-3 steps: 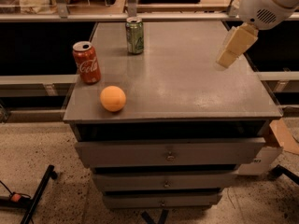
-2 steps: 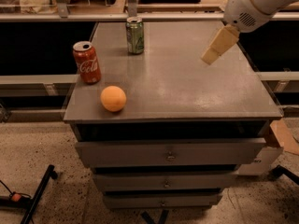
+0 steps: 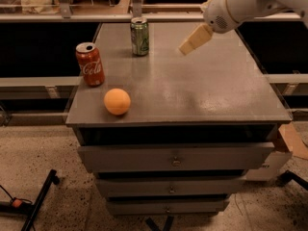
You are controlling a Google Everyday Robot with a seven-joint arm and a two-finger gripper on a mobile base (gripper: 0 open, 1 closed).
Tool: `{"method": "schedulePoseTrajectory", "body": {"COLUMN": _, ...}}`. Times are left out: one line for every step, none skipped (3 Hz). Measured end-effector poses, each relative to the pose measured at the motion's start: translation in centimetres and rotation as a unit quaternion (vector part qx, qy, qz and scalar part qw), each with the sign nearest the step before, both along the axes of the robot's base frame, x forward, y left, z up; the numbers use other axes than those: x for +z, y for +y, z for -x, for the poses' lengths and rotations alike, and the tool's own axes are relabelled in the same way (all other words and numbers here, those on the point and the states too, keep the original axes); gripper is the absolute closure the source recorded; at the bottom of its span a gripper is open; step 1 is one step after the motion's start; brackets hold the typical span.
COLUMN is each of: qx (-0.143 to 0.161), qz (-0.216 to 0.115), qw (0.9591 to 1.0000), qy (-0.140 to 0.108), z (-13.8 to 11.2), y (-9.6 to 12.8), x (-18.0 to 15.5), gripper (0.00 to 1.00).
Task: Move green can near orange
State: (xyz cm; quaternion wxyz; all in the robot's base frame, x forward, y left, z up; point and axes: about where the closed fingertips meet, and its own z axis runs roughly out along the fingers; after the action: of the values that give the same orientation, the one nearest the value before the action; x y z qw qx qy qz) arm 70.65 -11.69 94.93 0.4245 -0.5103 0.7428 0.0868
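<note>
The green can (image 3: 139,36) stands upright at the rear of the bench (image 3: 202,90), level with and left of the pincer (image 3: 194,40), which hangs above the surface. It is open. The orange (image 3: 117,101) lies front-left.

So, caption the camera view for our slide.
Gripper hovers over table, apart from upright green can; orange lies near front edge.

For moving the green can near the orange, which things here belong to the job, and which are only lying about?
Job: green can, at the back of the table; orange, at the front left; gripper, in the air right of the green can.
Lying about: red can, at the left edge.
</note>
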Motion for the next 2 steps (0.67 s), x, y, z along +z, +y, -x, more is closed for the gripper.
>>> {"method": "schedulePoseTrajectory", "body": {"qx": 0.015, "qz": -0.054, "qw": 0.9983, "qy": -0.015, "z": -3.3, "y": 3.3, "x": -0.9, "gripper": 0.0}}
{"method": "schedulePoseTrajectory", "body": {"qx": 0.02, "qz": -0.097, "qw": 0.9947, "qy": -0.028, "z": -5.7, "y": 6.1, "x": -2.3, "gripper": 0.0}}
